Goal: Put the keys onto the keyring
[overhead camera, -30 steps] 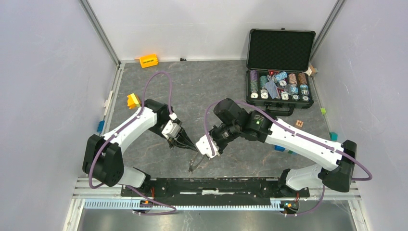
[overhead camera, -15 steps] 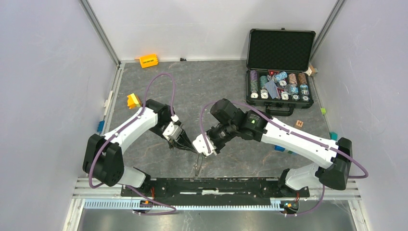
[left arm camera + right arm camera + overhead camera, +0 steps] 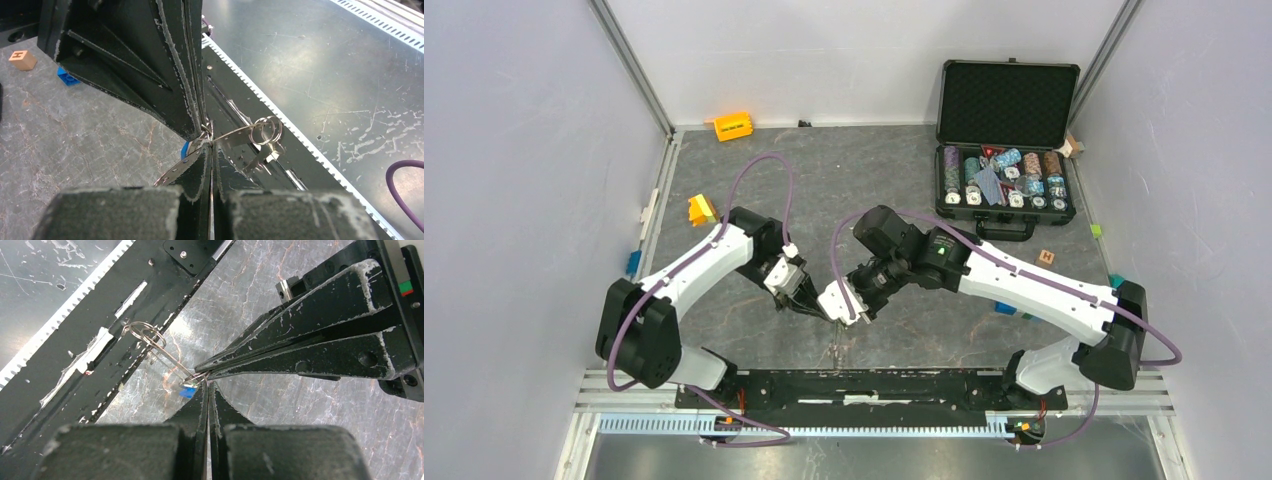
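A: How do the arms sit rel. to the black base rail?

B: The left arm and right arm both bend inward. Their wrists tip down and meet just beyond the rail's middle, above the table.

A: And the claws?

B: The left gripper is pressed together, nipping the long wire end of the keyring. The right gripper is pressed together too, tip to tip w/ the left at nearly a right angle.

A: Where's the ring itself?

B: It's a thin silver coil held off the table, sticking out from the pinch toward the rail and only about as far as its table-side edge.

A: Any keys?

B: There's a blue key, head only, right at the right claw's tip on the side toward the rail.

A: What's unclear?

B: Can't tell if the right claw actually nips the blue head or only touches it. The blade is hidden behind the fingers. From above, the whole bunch is just a thin sliver, too small to read. Both wrist views are approx. half blocked by their own fingers.
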Tool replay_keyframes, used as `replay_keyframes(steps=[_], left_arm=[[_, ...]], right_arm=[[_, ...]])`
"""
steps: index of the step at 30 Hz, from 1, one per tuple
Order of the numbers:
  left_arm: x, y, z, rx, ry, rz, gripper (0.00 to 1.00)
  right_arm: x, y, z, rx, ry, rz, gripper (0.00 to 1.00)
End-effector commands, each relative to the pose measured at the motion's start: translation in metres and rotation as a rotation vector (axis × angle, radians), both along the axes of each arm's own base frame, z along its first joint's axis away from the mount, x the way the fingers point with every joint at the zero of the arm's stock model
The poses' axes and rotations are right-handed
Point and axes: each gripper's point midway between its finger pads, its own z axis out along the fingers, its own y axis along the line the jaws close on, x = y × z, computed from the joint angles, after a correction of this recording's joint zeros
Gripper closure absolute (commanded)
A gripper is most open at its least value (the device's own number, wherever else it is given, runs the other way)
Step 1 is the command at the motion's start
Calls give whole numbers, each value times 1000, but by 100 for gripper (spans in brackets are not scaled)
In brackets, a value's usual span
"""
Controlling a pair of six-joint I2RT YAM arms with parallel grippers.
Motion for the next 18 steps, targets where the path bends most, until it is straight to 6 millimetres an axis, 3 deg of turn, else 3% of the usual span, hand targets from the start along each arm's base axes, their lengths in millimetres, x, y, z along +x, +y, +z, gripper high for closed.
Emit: replay_keyframes(steps=[1,18], left_arm=[[0,-6,18,-233,-337,-59,98],[3,-9,26,-244,-353,-63,98]], right_arm=[[12,12,16,54,-97,26,100],[20,8,12,0,-175,74,100]])
